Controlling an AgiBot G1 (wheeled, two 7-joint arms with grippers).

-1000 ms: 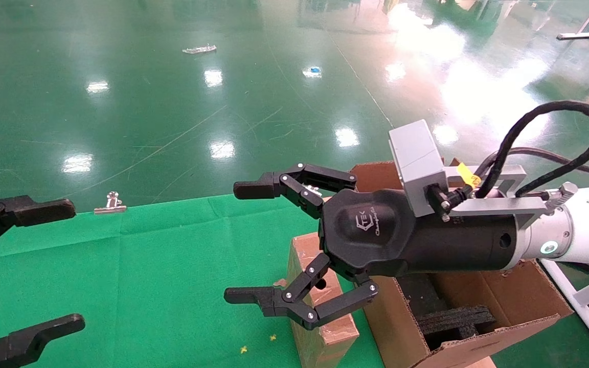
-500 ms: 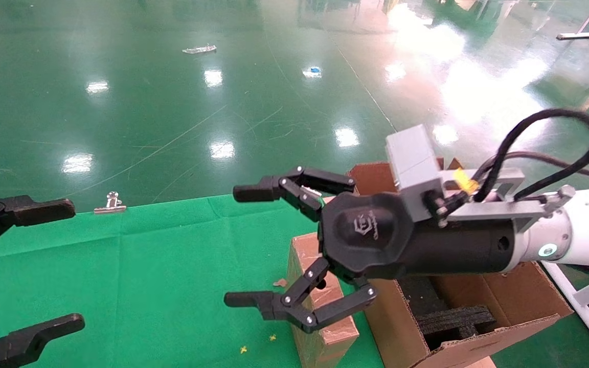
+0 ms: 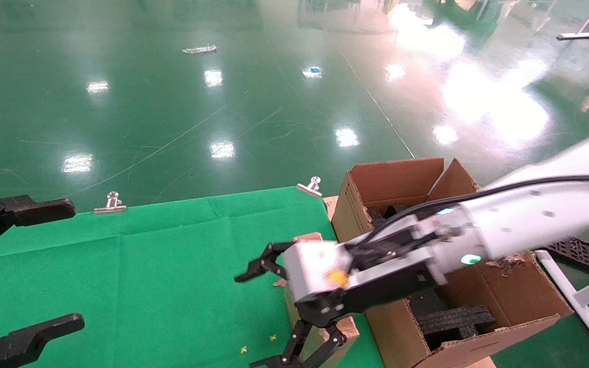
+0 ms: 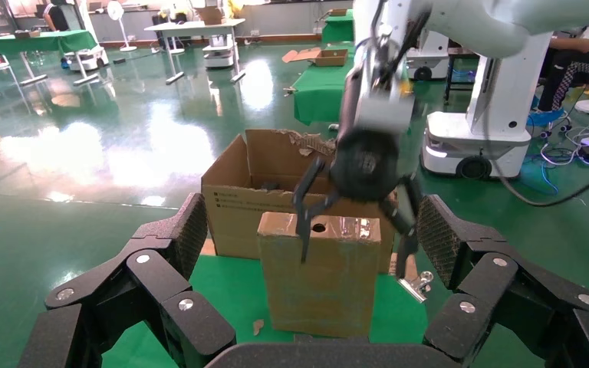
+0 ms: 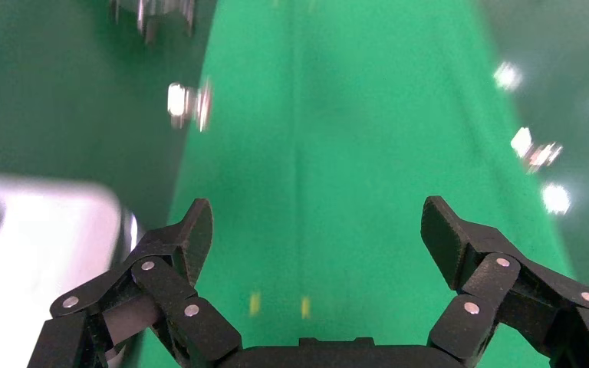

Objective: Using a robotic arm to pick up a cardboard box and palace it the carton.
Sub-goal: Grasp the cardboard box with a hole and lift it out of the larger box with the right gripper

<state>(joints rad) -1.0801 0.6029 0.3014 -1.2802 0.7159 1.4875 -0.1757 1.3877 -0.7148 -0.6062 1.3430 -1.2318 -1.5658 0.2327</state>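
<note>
The cardboard box stands upright on the green-covered table, just beside the carton, its narrow holed edge uppermost. The right gripper of the robotic arm hangs directly over that edge, fingers spread wide to either side, grasping nothing. Black print on the carton's side is too small to read. Black foam blocks sit inside. The left gripper is parked at the table's left, fingers released.
</note>
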